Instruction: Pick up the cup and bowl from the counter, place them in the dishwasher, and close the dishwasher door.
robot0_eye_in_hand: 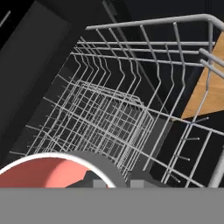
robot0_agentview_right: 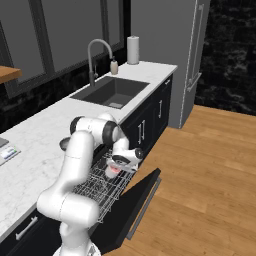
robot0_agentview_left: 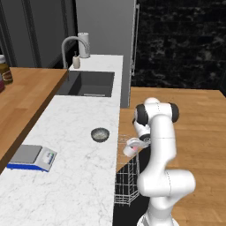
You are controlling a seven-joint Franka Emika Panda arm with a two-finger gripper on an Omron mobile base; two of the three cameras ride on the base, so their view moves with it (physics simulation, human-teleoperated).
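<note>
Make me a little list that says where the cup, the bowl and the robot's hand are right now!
cup: held over the white wire rack
gripper: shut on the cup
bowl: on the counter, near its edge
dishwasher door: open, hanging down
rack: pulled out

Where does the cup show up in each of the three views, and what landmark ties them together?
Left base view: the cup sits centre-right, held in the claw just past the counter edge, above the wire rack.
Right base view: cup near centre, above the rack.
Hand view: cup at bottom left, rim and red side showing.
Shared landmark: the white wire rack.
</note>
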